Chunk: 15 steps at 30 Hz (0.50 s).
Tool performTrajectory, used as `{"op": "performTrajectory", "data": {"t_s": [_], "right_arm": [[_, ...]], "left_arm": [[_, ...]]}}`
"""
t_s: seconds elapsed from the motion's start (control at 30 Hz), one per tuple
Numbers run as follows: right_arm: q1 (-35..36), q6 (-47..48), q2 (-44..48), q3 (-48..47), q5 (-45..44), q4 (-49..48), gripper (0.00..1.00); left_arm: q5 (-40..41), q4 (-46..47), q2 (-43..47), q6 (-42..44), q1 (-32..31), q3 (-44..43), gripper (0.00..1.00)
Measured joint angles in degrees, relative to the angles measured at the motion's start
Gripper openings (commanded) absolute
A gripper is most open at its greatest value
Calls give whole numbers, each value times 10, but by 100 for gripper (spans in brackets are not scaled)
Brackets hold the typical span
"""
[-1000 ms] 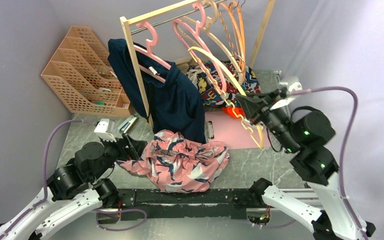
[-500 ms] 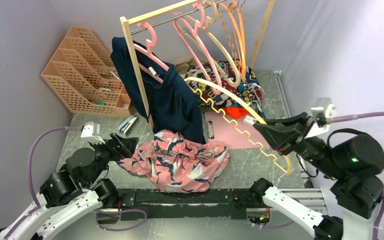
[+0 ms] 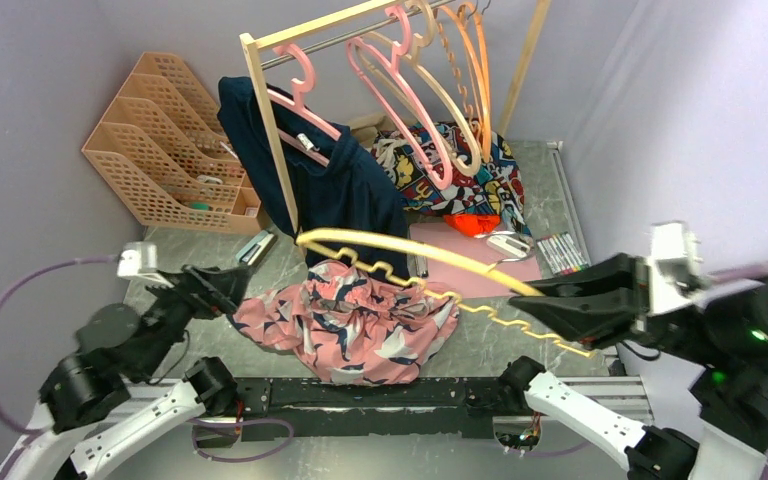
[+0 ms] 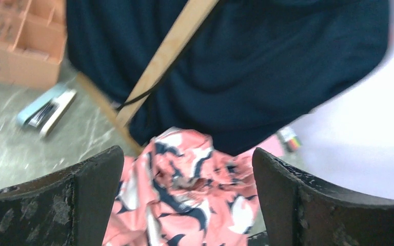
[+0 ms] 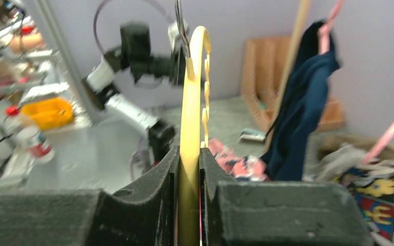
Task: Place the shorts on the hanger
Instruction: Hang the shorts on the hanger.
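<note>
Salmon-pink shorts [image 3: 355,325] with navy and white blotches lie crumpled on the grey tabletop [image 3: 500,335], near its front edge. They sit just in front of the navy garment [image 3: 350,200] hanging on the wooden rack [image 3: 268,130]. The right fingers [image 5: 154,189] are clenched on one end of the pale yellow hanger [image 3: 400,248] and hold it off the tabletop, roughly level, its long arm reaching leftward above the shorts' far side. The left fingers [image 4: 87,189] stand spread wide, grasping nothing, just left of the shorts and aimed at them.
</note>
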State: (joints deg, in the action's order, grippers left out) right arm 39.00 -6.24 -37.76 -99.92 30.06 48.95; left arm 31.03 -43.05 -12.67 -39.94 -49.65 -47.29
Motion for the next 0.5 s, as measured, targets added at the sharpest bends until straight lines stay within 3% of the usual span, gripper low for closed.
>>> {"op": "performTrajectory", "data": {"t_s": [0.13,0.27,0.5], "right_arm": [[-1,3,-20,57,74,16,0],[-3,6,-22,143,84,26,0],[-5,-19,-10,321,108,-48,0]], "left_arm": [[-48,23,-3,59,0,-96,98],[-95,31,-12,108,0,-192,98],[-247,68,-67,178,0,-211,98]]}}
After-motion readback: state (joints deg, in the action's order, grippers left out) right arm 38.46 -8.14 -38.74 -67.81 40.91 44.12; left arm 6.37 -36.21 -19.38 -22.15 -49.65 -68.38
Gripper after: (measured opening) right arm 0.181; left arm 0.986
